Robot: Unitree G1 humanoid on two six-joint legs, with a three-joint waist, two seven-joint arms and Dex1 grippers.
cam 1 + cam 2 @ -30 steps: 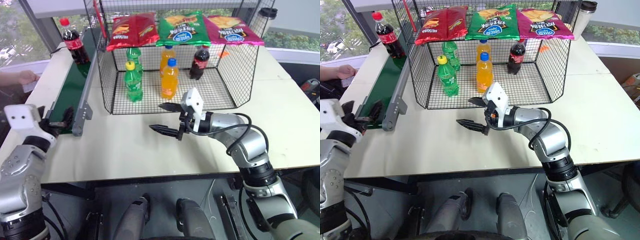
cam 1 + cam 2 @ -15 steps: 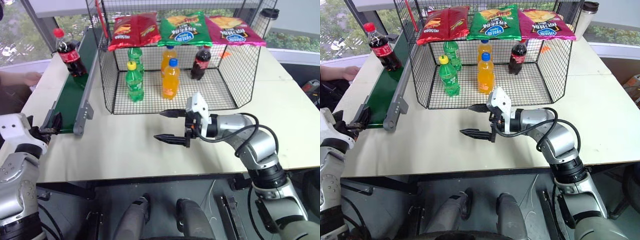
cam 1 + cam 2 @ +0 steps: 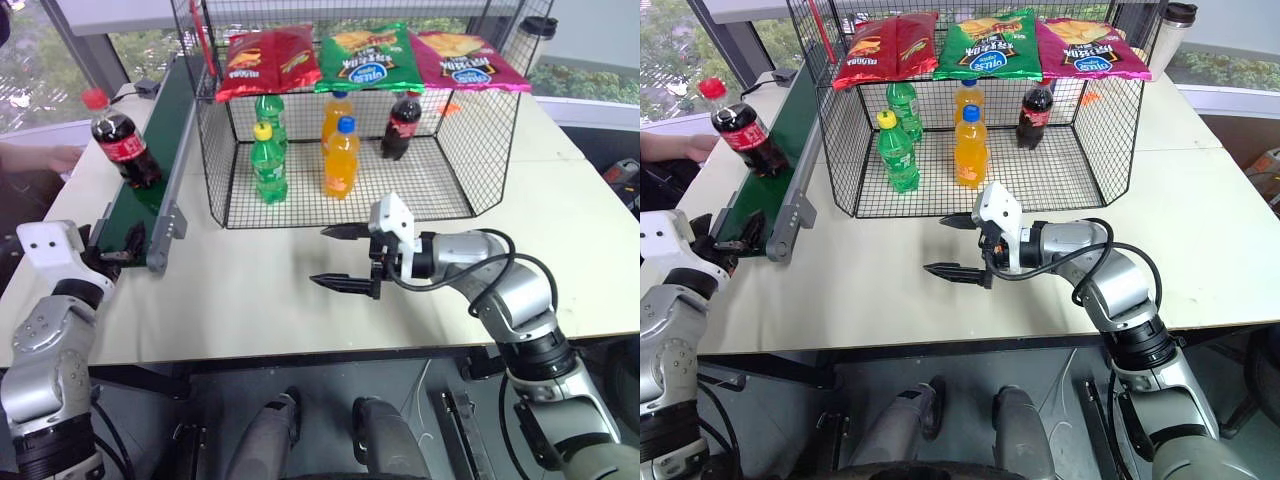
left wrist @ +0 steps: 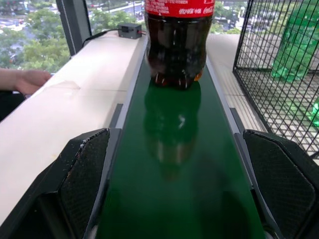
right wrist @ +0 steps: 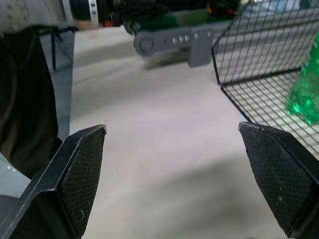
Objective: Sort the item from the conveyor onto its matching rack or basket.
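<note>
The item, a cola bottle (image 3: 118, 140) with a red cap and red label, stands upright on the dark green conveyor (image 3: 152, 170) at the left of the table. My left gripper (image 3: 112, 248) is open at the belt's near end, level with the belt and a short way in front of the bottle (image 4: 177, 45), which it does not touch. The black wire basket (image 3: 480, 150) stands mid-table and holds green, orange and cola bottles. My right gripper (image 3: 320, 255) hovers open and empty over the bare table in front of the basket, pointing left.
Three chip bags (image 3: 365, 55) lie on the basket's mesh top. A person's hand (image 3: 50, 158) rests on the table left of the conveyor. A dark-lidded tumbler (image 3: 535, 40) stands at the back right. Open tabletop (image 3: 250, 290) stretches between the belt's end and my right gripper.
The cola bottle has ridden along the belt toward my left gripper and now stands much nearer to it. Both grippers stay open and roughly in place.
</note>
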